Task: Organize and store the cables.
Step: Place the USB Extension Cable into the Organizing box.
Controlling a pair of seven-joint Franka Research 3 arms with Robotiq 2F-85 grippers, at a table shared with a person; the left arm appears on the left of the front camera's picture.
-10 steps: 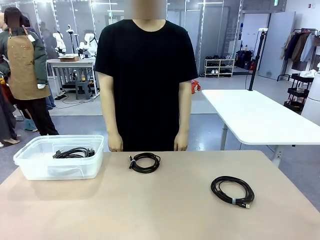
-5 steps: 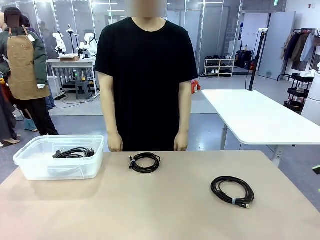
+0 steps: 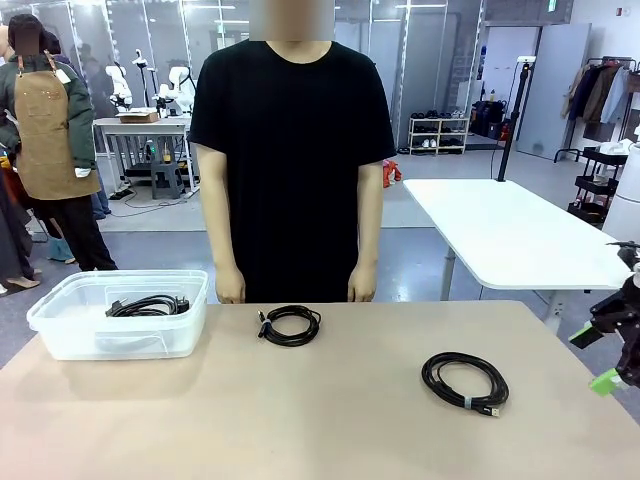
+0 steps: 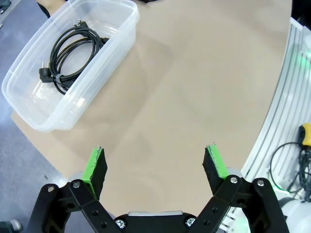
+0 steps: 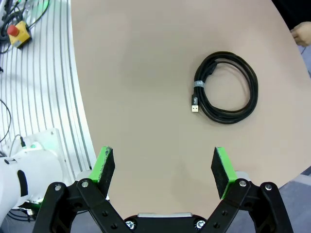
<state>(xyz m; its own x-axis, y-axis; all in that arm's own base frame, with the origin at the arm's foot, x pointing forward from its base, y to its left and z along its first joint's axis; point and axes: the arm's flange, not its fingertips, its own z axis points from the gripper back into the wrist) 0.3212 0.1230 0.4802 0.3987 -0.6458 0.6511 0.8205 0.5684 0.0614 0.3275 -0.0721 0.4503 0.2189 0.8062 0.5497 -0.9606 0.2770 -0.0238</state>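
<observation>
L gripper [image 4: 155, 165], R gripper [image 5: 165, 167]: jaws wide apart, empty. Cable coil [image 5: 225, 89] flat on table [image 5: 146, 73], USB plug [image 5: 194, 108] pts toward R gripper.

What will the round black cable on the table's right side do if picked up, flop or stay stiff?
The cable would probably droop, since it is thin cord lying in loose loops. A small band wraps the loops, so it will likely stay a coil rather than unwind. It looks light, and its plug end may dangle.
</observation>
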